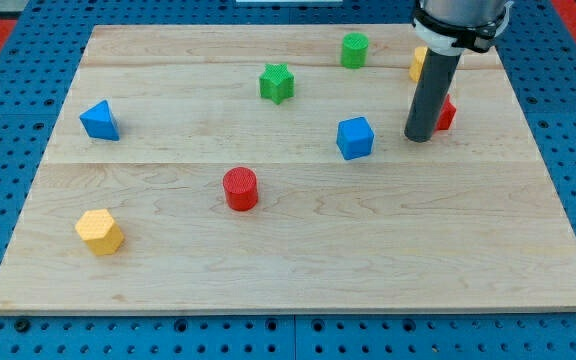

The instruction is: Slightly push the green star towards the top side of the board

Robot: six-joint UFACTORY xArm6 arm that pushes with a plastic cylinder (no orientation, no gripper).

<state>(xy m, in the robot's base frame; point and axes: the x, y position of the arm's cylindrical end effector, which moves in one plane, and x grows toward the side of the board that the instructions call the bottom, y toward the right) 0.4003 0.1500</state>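
**Green star unengaged, rod tip standing off near the right edge**

The green star (277, 82) is a squat, ribbed block with blunt points, sitting flat on the wooden board (298, 260) in the upper half, roughly central between the left and right edges. No other block touches it.

Clearance: bare wood separates the star from the board's top edge. The nearest neighbour, a green cylinder (354, 49), lies toward the top right corner, close to the top edge and apart from the star. Bare wood also lies on the star's left and below it.

My tip (419, 137) rests on the board well to the star's right, nearer the right edge. It stands just beside a red block (445, 113) (shape not determinable, the rod covers part of it), and near a blue cube (355, 137) on its left. The rod carries no grasping hand; it holds nothing and is not in contact with the star.

Count: eight blocks. Two green (star, cylinder). Two blue (the cube, and a blue triangular block (99, 120) near the left edge). Two red (the hidden one, and a red cylinder (240, 188) near the board's middle). Two yellow: a yellow hexagonal block (100, 231) toward the bottom left corner, and a yellow block (419, 64) behind the rod, shape unclear.
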